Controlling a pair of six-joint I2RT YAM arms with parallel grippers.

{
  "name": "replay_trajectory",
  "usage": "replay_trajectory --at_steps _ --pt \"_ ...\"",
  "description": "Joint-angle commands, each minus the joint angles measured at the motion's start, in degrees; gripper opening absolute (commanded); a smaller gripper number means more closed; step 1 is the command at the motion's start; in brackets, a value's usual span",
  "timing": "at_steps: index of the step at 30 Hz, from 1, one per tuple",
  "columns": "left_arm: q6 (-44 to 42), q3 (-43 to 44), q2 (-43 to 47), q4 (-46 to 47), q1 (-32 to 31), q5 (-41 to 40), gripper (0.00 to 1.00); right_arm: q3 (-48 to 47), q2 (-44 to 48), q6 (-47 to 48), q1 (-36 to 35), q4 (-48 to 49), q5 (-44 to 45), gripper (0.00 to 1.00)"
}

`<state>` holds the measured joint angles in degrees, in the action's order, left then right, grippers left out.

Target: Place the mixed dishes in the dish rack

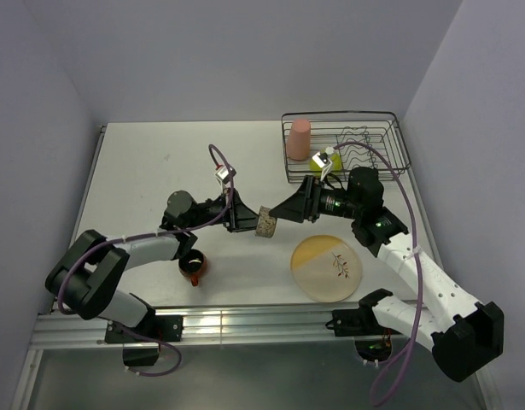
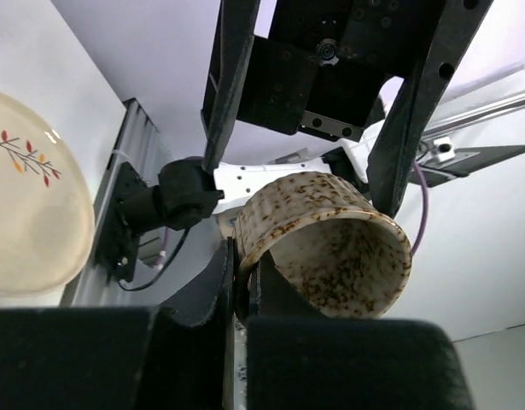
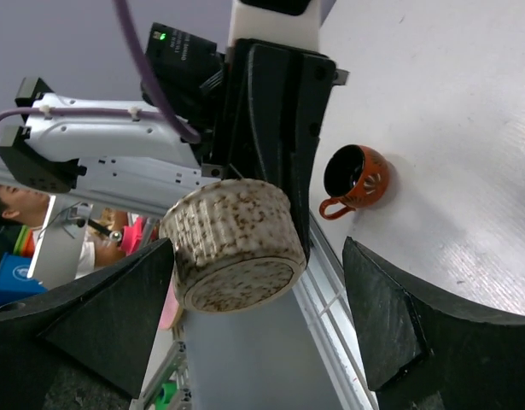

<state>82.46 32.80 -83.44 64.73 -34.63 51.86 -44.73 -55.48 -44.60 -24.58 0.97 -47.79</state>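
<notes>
**Top external view: cup held between both arms**

We see the orange mug point(image 1: 194, 266) on the table point(image 1: 142, 171). The left gripper point(image 1: 247, 219) clamps the speckled beige cup point(image 1: 266, 222) by its wall. The right gripper point(image 1: 283, 211) faces it, jaws wide. The pink tumbler point(image 1: 299, 138) and lime-green bowl point(image 1: 317, 162) sit in the dish rack point(image 1: 390, 141); the plate point(image 1: 328, 267) lies in front.

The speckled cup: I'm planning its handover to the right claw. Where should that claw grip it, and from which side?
Probably best to grip the outer wall near the base, coming in from the base end. The speckled cup is held sideways in the air with the left claw pinching its rim, so the mouth end is taken. Its flat base faces the open right claw, whose fingers flank the wall.
</notes>
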Motion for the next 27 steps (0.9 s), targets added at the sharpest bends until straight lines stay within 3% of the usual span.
replay_trajectory --at_steps 1,21,25,27 --pt "8.68 0.43 -1.72 21.4 0.27 0.7 0.0 1.05 -0.06 -3.47 0.23 6.93 -4.15 0.87" --pt "5.52 1.57 -2.16 14.64 0.18 -2.99 0.0 -1.23 -1.56 -2.51 -5.3 7.47 -1.61 0.83" --pt "5.79 1.92 -2.61 14.55 0.18 -2.9 0.0 -2.64 -2.0 -1.37 -6.09 5.71 -0.9 0.77" --pt "6.22 2.09 -2.96 15.07 0.18 -2.72 0.0 -2.99 -1.82 -0.93 -6.1 5.1 -0.46 0.66"
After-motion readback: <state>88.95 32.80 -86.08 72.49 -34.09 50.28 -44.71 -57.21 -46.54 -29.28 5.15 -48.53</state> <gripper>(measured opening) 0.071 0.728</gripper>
